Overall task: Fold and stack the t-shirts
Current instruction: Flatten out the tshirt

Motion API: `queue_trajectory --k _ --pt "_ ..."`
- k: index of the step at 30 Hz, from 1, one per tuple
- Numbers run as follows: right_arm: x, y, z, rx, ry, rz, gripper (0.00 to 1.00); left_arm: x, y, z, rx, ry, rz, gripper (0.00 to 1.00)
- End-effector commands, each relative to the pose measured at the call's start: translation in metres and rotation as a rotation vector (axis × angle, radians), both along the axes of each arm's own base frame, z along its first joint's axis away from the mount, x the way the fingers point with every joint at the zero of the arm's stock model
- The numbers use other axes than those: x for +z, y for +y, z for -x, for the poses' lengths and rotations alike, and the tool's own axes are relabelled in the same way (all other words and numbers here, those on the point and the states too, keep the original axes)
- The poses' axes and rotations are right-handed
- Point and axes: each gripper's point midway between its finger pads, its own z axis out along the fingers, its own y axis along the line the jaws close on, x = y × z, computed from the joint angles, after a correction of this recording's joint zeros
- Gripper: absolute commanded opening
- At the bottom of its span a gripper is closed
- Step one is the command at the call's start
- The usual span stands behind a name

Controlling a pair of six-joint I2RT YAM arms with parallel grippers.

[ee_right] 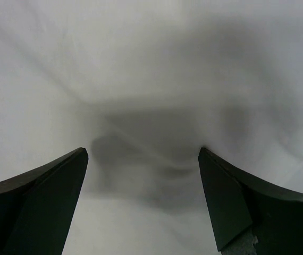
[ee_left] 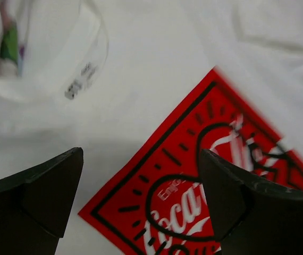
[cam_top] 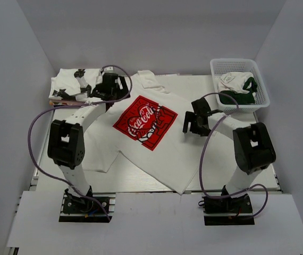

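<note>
A white t-shirt with a red rectangular logo lies spread flat, chest up, in the middle of the table. My left gripper hovers open above its collar side. In the left wrist view the logo's corner shows between the fingers of that gripper, and the collar with its label lies beyond. My right gripper is open over the shirt's right side. In the right wrist view, only plain wrinkled white cloth lies under that gripper. Folded t-shirts with black prints are stacked at the back left.
A white mesh basket stands at the back right, holding a crumpled white and dark green garment. White walls close in the table on the left, back and right. Purple cables loop off both arms.
</note>
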Motion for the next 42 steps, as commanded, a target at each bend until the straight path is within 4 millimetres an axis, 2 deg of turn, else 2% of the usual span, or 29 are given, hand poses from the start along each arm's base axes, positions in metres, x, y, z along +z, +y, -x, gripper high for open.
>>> queue_trajectory --k 1,2,4,5,6,7,9,10,11,14,15,17,19,21,24,25,28,29,30,31,32,34,36,37,38,39,40,41,42 --pt "0.0 -0.01 -0.025 -0.06 0.008 0.051 0.9 -0.105 0.01 0.046 0.06 0.32 -0.03 1.0" --pt "-0.012 -0.008 -0.031 -0.052 0.037 0.059 0.9 -0.127 0.011 0.053 0.083 0.385 -0.029 1.0" --pt "-0.003 -0.004 -0.054 -0.038 0.018 0.035 0.9 -0.145 0.02 0.061 0.139 0.45 -0.058 1.0" --pt "-0.026 0.0 -0.054 -0.026 0.079 0.037 0.9 -0.15 0.019 0.061 0.162 0.466 -0.042 1.0" --pt "-0.011 0.005 -0.08 -0.032 0.03 0.014 0.9 -0.164 0.015 0.064 0.158 0.513 -0.032 1.0" --pt "-0.016 0.004 -0.081 -0.033 0.056 0.021 0.9 -0.169 0.011 0.063 0.147 0.525 -0.022 1.0" --pt "-0.049 -0.003 -0.084 -0.044 0.136 0.047 0.9 -0.18 0.009 0.069 0.17 0.569 -0.004 1.0" --pt "-0.047 0.001 -0.106 -0.05 0.114 0.042 0.9 -0.187 0.009 0.076 0.176 0.607 -0.002 1.0" --pt "-0.063 -0.009 -0.107 -0.063 0.161 0.067 0.9 -0.192 0.005 0.083 0.189 0.641 0.033 1.0" --pt "-0.039 -0.003 -0.16 -0.042 0.072 0.061 0.9 -0.202 0.005 0.112 0.208 0.733 0.058 1.0" --pt "-0.055 -0.001 -0.159 -0.032 0.117 0.051 0.9 -0.201 -0.005 0.122 0.197 0.761 0.096 1.0" --pt "-0.029 -0.001 -0.19 -0.029 0.051 0.012 0.9 -0.205 -0.011 0.151 0.192 0.827 0.132 1.0" --pt "-0.031 0.0 -0.199 0.003 0.043 -0.026 0.9 -0.187 -0.04 0.169 0.114 0.825 0.226 1.0" --pt "-0.015 -0.001 -0.213 0.03 -0.012 -0.064 0.9 -0.185 -0.048 0.196 0.103 0.857 0.265 1.0" --pt "0.013 0.016 -0.212 0.148 -0.069 -0.121 0.9 -0.162 -0.042 0.196 0.117 0.759 0.231 1.0" --pt "0.042 0.024 -0.208 0.188 -0.121 -0.152 0.9 -0.156 -0.038 0.192 0.131 0.724 0.216 1.0" --pt "0.048 0.042 -0.193 0.263 -0.159 -0.157 0.9 -0.128 -0.027 0.162 0.151 0.579 0.157 1.0" --pt "0.088 0.049 -0.189 0.279 -0.238 -0.164 0.9 -0.107 -0.023 0.149 0.164 0.531 0.133 1.0" --pt "0.109 0.05 -0.182 0.28 -0.291 -0.16 0.9 -0.086 -0.026 0.137 0.155 0.484 0.114 1.0" --pt "0.103 0.053 -0.178 0.287 -0.28 -0.159 0.9 -0.085 -0.023 0.143 0.158 0.502 0.104 1.0" --pt "0.124 0.056 -0.174 0.291 -0.321 -0.16 0.9 -0.069 -0.022 0.138 0.166 0.473 0.103 1.0" --pt "0.13 0.057 -0.158 0.29 -0.328 -0.152 0.9 -0.043 -0.018 0.146 0.16 0.437 0.122 1.0" --pt "0.153 0.048 -0.142 0.262 -0.375 -0.147 0.9 -0.048 -0.014 0.17 0.164 0.469 0.15 1.0" --pt "0.126 0.045 -0.123 0.255 -0.319 -0.137 0.9 -0.048 -0.013 0.181 0.151 0.485 0.16 1.0" --pt "0.129 0.045 -0.121 0.235 -0.346 -0.142 0.9 -0.049 -0.013 0.201 0.133 0.511 0.191 1.0" --pt "0.161 0.039 -0.113 0.197 -0.419 -0.169 0.9 -0.052 -0.011 0.215 0.124 0.538 0.195 1.0" --pt "0.124 0.029 -0.089 0.17 -0.339 -0.156 0.9 -0.068 -0.002 0.243 0.145 0.627 0.178 1.0" --pt "0.148 0.033 -0.09 0.136 -0.429 -0.208 0.9 -0.072 -0.001 0.26 0.144 0.677 0.191 1.0" --pt "0.139 0.023 -0.08 0.085 -0.446 -0.211 0.9 -0.081 0.007 0.293 0.17 0.757 0.194 1.0"
